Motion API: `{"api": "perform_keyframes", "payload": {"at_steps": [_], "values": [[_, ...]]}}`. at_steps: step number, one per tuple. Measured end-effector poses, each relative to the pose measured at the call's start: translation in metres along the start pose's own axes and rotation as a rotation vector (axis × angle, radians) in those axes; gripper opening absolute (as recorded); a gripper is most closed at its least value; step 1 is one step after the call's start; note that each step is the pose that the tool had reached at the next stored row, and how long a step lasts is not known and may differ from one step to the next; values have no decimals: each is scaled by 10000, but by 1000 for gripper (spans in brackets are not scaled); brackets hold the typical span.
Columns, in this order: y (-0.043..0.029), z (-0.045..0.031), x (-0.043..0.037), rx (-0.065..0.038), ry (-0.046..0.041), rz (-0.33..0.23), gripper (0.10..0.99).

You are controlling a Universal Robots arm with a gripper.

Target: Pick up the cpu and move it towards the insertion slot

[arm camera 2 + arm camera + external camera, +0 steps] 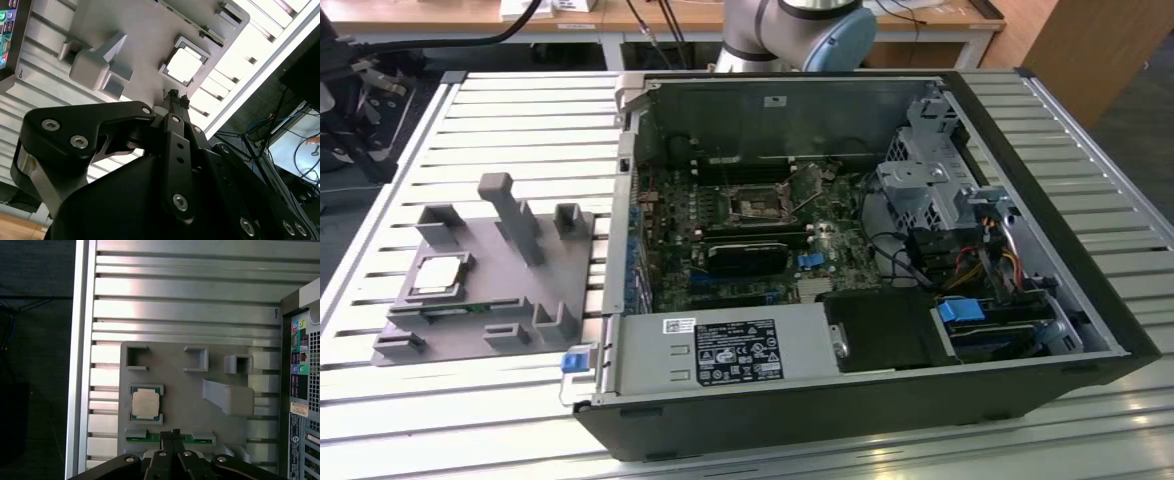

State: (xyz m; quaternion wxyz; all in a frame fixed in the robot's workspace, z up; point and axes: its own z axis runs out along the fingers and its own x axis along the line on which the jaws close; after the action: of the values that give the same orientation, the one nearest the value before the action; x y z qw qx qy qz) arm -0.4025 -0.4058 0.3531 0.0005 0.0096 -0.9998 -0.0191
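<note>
The cpu (440, 272) is a small silvery square chip. It lies flat in a pocket of the grey fixture (494, 290) at the exterior view's left. Both wrist views look down on the cpu (146, 403) (184, 65) from well above. My gripper (175, 432) (177, 96) hovers above the fixture's edge beside the chip, apart from it. Its fingertips are shut together with nothing between them. The insertion slot (758, 205) is a dark square socket with a metal frame. It sits on the motherboard inside the open computer case (1067, 250).
The fixture carries upright grey blocks (227, 397) and a green memory stick (170, 439) next to the chip. It rests on a slatted aluminium table (520, 120), beside the case wall (624, 200). Drive cages and cables (947, 200) crowd the case on the exterior view's right.
</note>
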Motion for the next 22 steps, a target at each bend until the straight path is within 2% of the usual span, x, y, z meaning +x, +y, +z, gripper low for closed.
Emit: {"api": "perform_keyframes", "payload": {"at_steps": [12, 14, 15, 17, 18, 20, 21, 22], "values": [[-4, 85, 5, 0, -2, 0, 114], [-6, 100, 6, 0, -2, -5, 231], [-7, 108, 6, 1, -1, -8, 231], [-10, 129, 8, 1, -2, -14, 353], [-11, 141, 11, 1, -2, -19, 353], [-13, 164, 24, 1, 0, -44, 467], [-15, 176, 31, 1, 2, -77, 467], [-18, 186, 36, 1, 3, -123, 525]]}}
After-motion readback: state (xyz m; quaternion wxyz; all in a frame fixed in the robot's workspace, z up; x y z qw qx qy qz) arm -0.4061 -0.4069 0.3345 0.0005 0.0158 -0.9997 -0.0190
